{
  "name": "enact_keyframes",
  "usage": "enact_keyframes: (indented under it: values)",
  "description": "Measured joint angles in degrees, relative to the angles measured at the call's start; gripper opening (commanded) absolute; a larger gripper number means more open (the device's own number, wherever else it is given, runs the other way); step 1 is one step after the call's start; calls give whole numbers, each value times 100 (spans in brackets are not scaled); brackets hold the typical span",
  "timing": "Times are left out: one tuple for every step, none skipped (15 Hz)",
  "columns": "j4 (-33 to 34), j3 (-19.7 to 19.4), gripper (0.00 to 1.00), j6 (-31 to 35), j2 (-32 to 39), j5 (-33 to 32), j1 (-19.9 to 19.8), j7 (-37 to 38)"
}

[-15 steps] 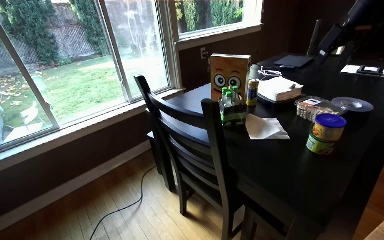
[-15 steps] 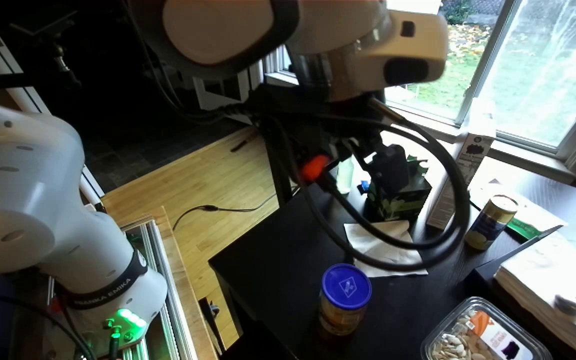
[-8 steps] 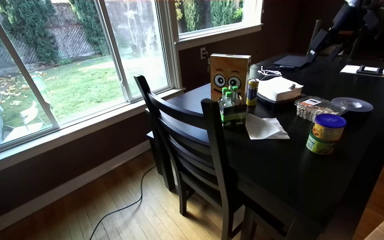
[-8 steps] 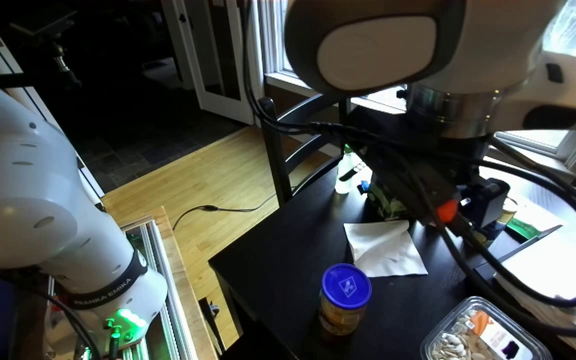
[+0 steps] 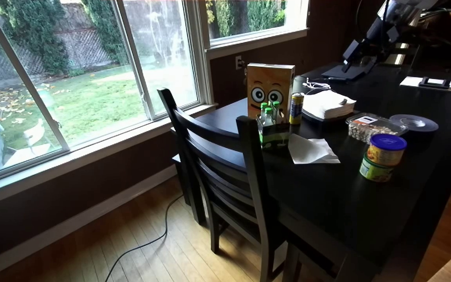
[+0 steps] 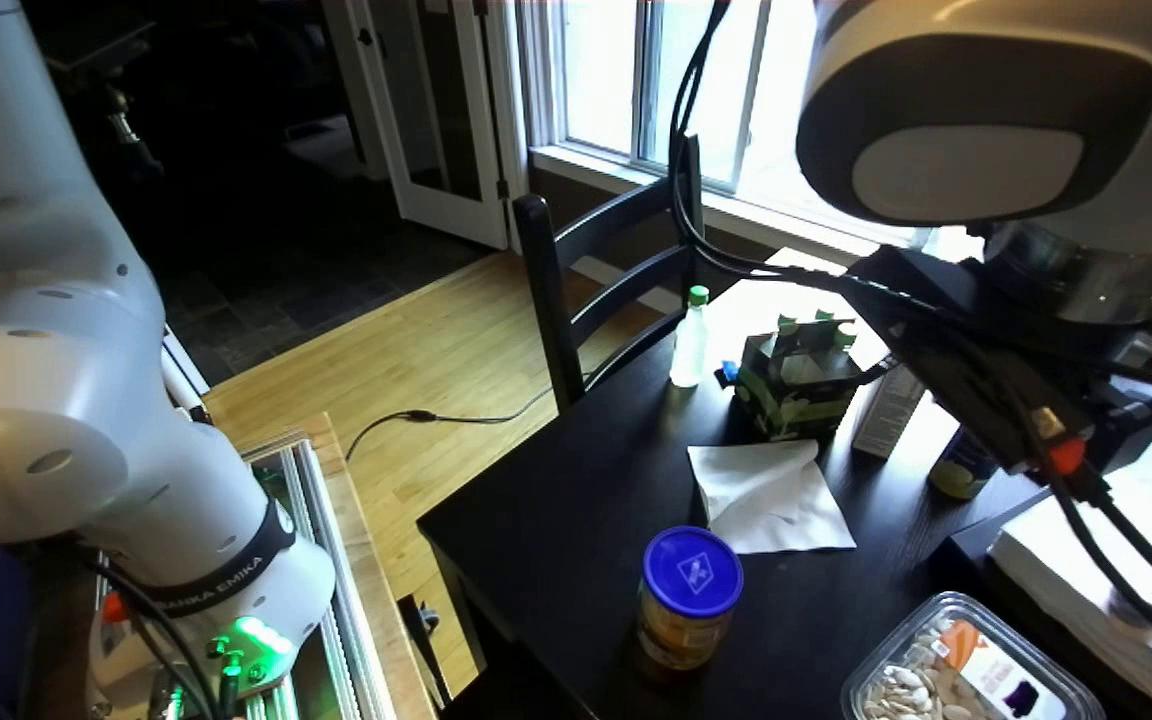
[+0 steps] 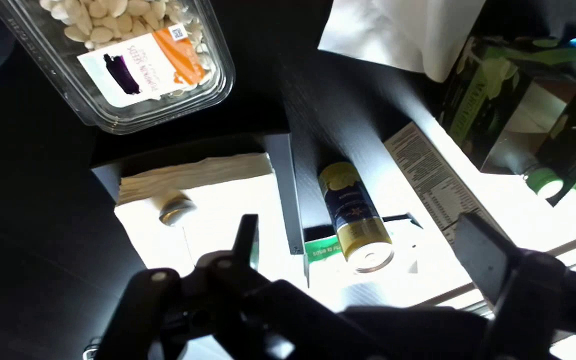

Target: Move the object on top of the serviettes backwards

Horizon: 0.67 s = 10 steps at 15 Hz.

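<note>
On the napkins [image 7: 228, 205], near the edge facing the seed box [image 7: 140, 67], sits our target: a small grey lump [image 7: 177, 212]. Risks ahead, imo: it's low & small, so coming down off-centre we'd prob. miss it or snag the top sheets. A thin line [image 7: 186, 242] runs from it; if that's a wire fixed to the tray [image 7: 288, 200], a hard pull may drag the lot. The can [image 7: 355, 216] stands upright just beside, so a crooked approach could tip it. Our hand [image 7: 360, 226]: jaws spread wide, nothing btwn them, touching nothing afaict, well apart from the lump.
</note>
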Motion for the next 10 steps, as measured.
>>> enact_keyframes:
  values:
    - [91,34,100,-36,94,28,-74,0]
    - [139,49,100,-57,136,38,-104,0]
    - [165,51,100,-77,146,41,-107,2]
    - [177,54,100,-82,145,43,-107,3]
    - [181,57,100,-84,145,43,-107,3]
    - [181,199,100,-71,140,-2,-233,20]
    - [177,445,100,-39,140,-48,-457,34]
    - [175,655,100,13,158,-55,-663,34]
    - [181,835,100,95,195,-52,-845,32]
    - [206,1003,100,156,251,-48,-1023,21]
